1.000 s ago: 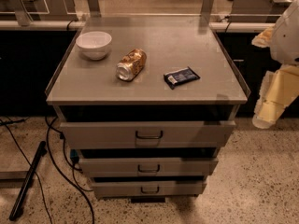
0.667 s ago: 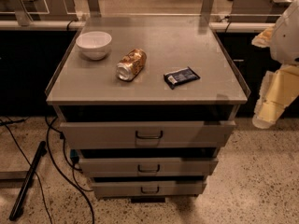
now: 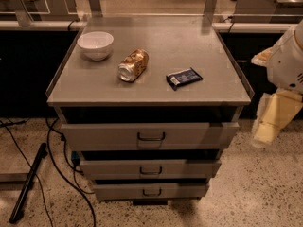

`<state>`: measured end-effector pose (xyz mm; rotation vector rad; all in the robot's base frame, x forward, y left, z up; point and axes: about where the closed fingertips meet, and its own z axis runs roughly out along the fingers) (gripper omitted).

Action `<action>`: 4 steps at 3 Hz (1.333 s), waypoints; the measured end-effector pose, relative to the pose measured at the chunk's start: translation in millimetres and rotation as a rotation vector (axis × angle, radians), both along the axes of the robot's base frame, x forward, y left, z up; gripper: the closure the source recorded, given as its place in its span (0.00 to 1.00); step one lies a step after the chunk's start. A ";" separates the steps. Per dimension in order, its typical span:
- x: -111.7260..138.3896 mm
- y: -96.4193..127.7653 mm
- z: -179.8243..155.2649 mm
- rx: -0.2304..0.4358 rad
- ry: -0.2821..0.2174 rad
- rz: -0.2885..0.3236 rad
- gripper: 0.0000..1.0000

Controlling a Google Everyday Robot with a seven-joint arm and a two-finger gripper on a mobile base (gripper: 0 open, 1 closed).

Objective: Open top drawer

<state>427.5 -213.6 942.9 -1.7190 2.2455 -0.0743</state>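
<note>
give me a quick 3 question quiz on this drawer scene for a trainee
1. True or false: the can stands upright on the cabinet.
2. Where is the gripper relative to the top drawer? A) touching its front B) off to its right, not touching it C) inside it
3. How many items lie on the cabinet top?

Key:
1. False: it lies on its side.
2. B
3. Three: bowl, can, packet.
</note>
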 end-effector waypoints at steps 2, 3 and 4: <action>-7.9 10.8 -54.8 0.073 0.001 0.036 0.00; -10.5 14.2 -89.0 0.160 0.043 0.064 0.00; -16.1 20.9 -130.1 0.282 0.116 0.089 0.00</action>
